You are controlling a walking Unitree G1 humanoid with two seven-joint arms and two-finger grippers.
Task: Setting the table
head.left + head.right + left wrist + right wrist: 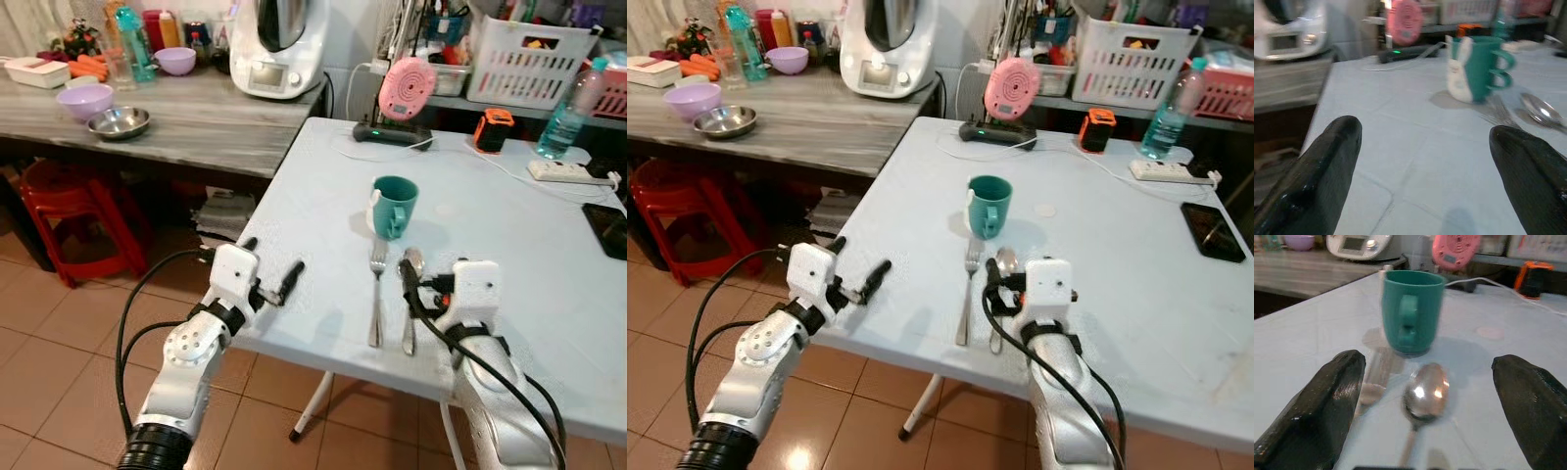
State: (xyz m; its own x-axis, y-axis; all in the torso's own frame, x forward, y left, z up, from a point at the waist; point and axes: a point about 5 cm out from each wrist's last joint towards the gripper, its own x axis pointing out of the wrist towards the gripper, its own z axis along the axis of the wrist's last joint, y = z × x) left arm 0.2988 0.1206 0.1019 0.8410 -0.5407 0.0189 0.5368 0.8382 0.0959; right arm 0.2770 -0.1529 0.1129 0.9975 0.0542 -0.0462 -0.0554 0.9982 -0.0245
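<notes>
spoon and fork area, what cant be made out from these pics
- Spoon handle: in the left eye view the right gripper covers part of it; the right wrist view cuts it off at the edge.
- Fork: blurred in both wrist views, tines indistinct.
- Teal mug: contents hidden by its wall; the design on its side is blurred in the left wrist view.
- Left gripper: finger bases cut off in the left wrist view.

1. The surface [529, 294] looks like smooth, matt pale plastic.
2. On it, the spoon [1425, 394] and fork [377, 294] near the teal mug [395, 206] are shiny polished metal.
3. The mug looks glossy, its material unclear.
4. Both end effectors' fingers [1327, 406] are glossy black.
</notes>
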